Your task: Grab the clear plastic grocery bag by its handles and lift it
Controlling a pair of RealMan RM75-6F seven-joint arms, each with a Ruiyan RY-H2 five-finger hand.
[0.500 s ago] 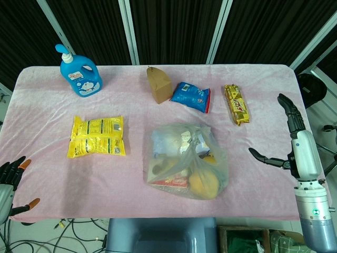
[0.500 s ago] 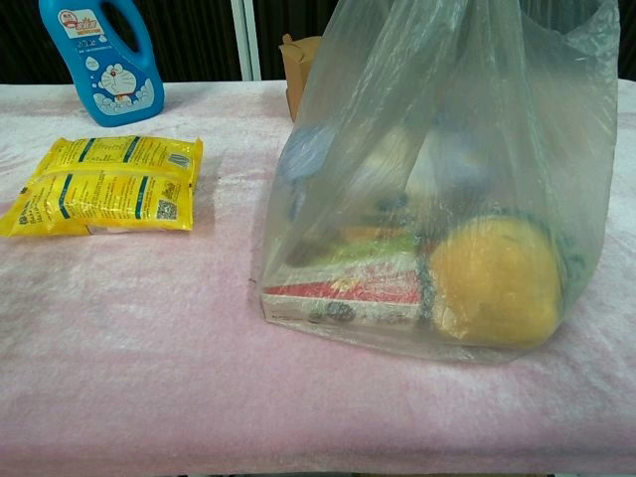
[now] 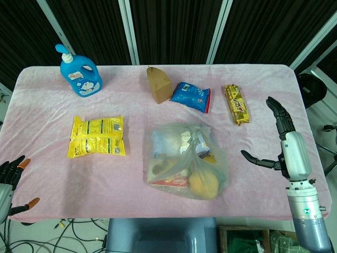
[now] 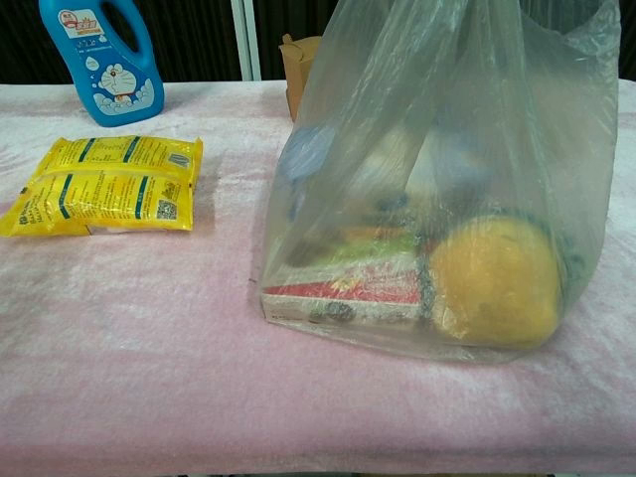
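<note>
Two hands were held wide open and empty: the right hand (image 3: 281, 142) near the table's (image 3: 47, 179) right edge, the left hand (image 3: 11, 182) at its front left corner. Near the front edge, the clear plastic grocery bag (image 3: 187, 161) was left untouched.

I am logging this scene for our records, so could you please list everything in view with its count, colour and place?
Plastic grocery bag: one, clear, filled, front centre of table.
Yellow packet: one, yellow, left of the bag.
Pump bottle: one, blue, far left corner.
Paper carton: one, brown, far centre.
Snack bag: one, blue, right of the carton.
Biscuit pack: one, yellow and red, far right.
Tablecloth: one, pink, covers the table.
Left hand: one, black with orange tips, open, off the front left edge.
Right hand: one, black and silver, open, right of the bag.
</note>
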